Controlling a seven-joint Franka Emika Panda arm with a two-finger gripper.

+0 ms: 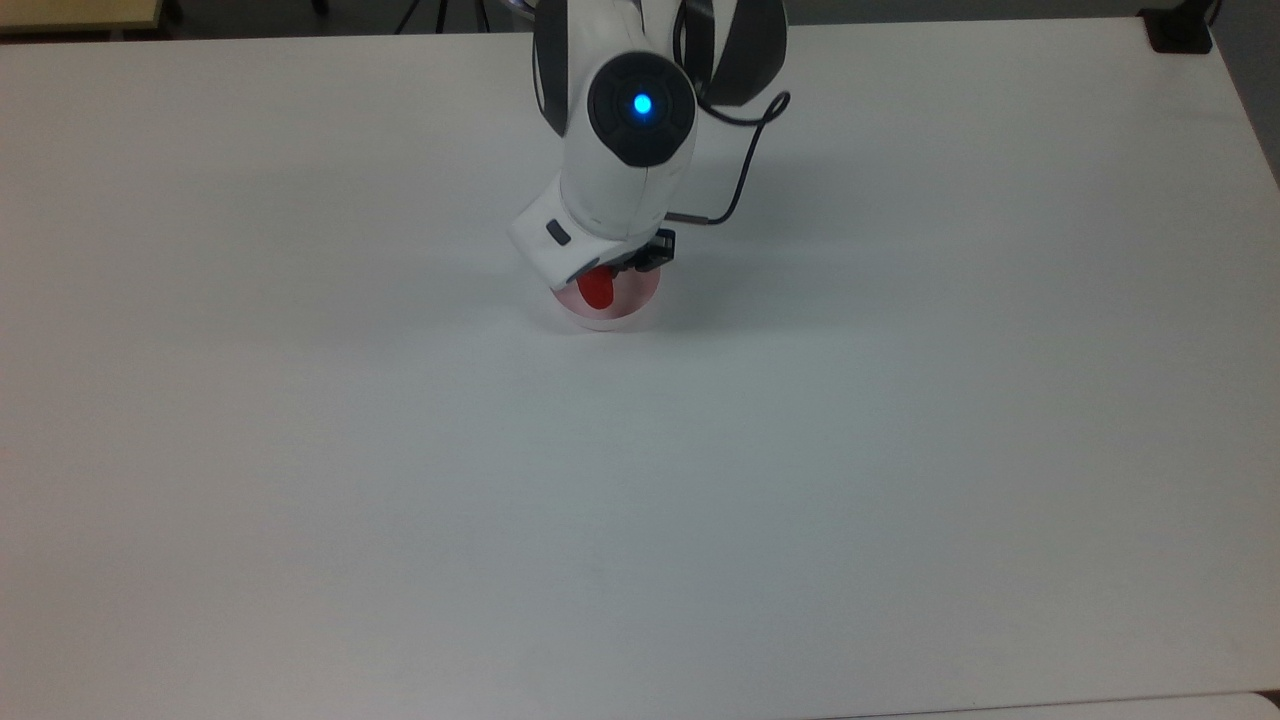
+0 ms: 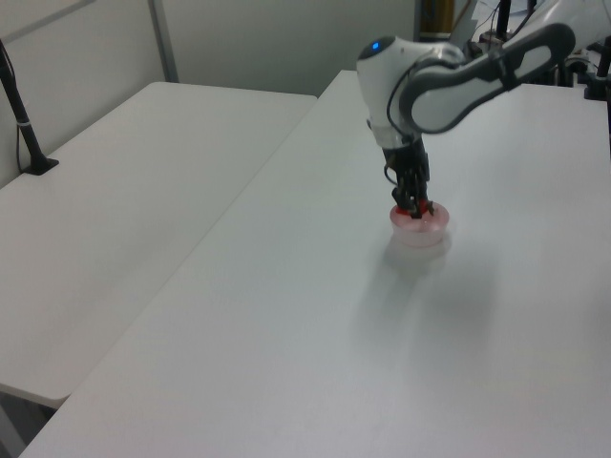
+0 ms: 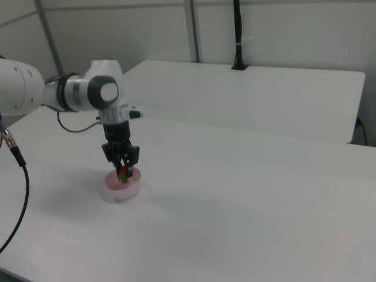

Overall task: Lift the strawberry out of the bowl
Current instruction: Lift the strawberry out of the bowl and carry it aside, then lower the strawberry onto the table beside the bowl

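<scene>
The pale pink bowl (image 1: pixel 612 310) (image 2: pixel 424 229) (image 3: pixel 123 187) rests on the white table. My gripper (image 3: pixel 123 171) (image 2: pixel 417 206) hangs straight over it, pointing down, shut on the red strawberry (image 1: pixel 598 289) (image 3: pixel 123 174). The fruit sits between the fingertips at about rim height, its green leaves poking out below in the right view. From the top view the arm's white wrist covers the far half of the bowl, and the strawberry peeks out under it.
The white table (image 1: pixel 640 500) spreads wide around the bowl. A second white table (image 2: pixel 124 191) stands beside it across a narrow gap. A black cable (image 1: pixel 740 180) loops off the wrist. A black post (image 2: pixel 24 124) is clamped to the other table.
</scene>
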